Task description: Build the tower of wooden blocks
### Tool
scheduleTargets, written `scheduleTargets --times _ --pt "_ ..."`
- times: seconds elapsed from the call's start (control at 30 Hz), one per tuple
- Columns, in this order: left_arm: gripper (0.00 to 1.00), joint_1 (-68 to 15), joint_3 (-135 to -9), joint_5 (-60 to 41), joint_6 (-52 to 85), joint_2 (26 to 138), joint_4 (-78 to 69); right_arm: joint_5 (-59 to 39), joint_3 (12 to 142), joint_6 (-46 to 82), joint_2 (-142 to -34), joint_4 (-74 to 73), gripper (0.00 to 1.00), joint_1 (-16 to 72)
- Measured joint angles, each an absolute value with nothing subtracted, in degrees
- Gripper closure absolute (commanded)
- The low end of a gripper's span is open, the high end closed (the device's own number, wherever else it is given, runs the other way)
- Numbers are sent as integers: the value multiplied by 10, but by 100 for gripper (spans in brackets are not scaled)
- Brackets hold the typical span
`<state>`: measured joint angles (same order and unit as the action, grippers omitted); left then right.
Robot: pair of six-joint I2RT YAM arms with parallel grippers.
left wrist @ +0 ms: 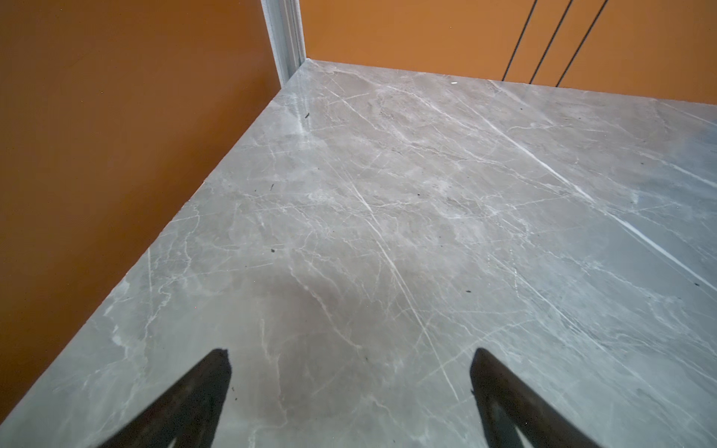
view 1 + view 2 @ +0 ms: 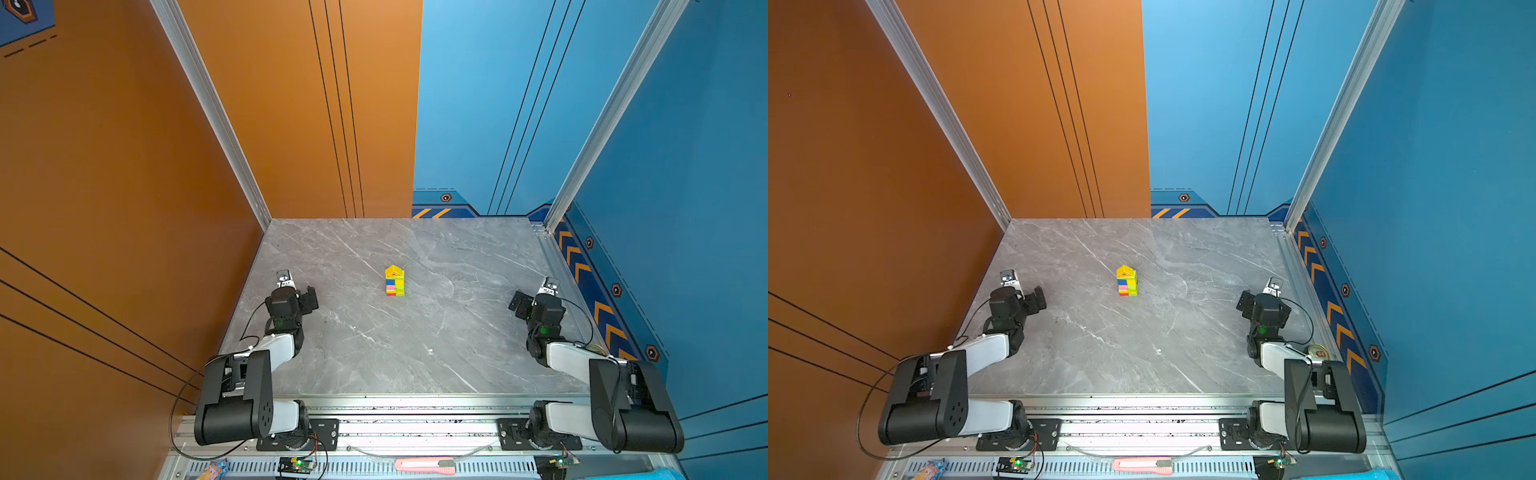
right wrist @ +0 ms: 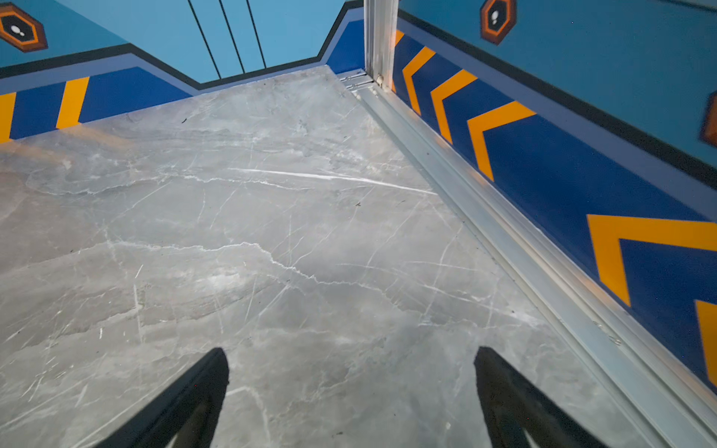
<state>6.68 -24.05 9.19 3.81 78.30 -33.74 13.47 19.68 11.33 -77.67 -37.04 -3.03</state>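
The tower point(image 2: 395, 281) point(image 2: 1127, 281) stands upright near the middle of the grey marble table point(image 2: 374, 353). It stacks red, pink, blue, lime and yellow wood blocks under a yellow triangular roof piece point(image 2: 394, 272). My left gripper point(image 2: 309, 299) point(image 2: 1038, 298) sits well to its left by the orange wall. My right gripper point(image 2: 517, 302) point(image 2: 1244, 302) sits well to its right. In the wrist views both the left gripper point(image 1: 349, 357) and the right gripper point(image 3: 349, 355) are open over bare marble, holding nothing. Neither wrist view shows the tower.
An orange wall point(image 2: 124, 187) bounds the left side and a blue wall point(image 2: 665, 187) with an aluminium rail point(image 3: 504, 240) bounds the right. A pink utility knife point(image 2: 424, 464) lies on the front frame. A can top point(image 2: 1318, 352) shows behind the right arm.
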Motion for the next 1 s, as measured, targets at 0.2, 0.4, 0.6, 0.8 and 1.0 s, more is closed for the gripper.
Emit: scheduleTargets --times 0.2,0.4,0.6,0.8,1.0 --pt "2 67 -241 56 26 783 -337 112 215 78 -852 -434 0 2" --pt "2 67 -241 25 17 783 -338 103 215 53 -876 -465 0 19" --pt "2 38 -228 4 21 819 -420 102 215 46 -876 -477 0 19" --pt "2 -14 -204 33 8 894 -493 102 215 44 -876 -482 0 19" --pt "2 -10 -214 50 8 895 -505 102 215 44 -876 -485 0 19"
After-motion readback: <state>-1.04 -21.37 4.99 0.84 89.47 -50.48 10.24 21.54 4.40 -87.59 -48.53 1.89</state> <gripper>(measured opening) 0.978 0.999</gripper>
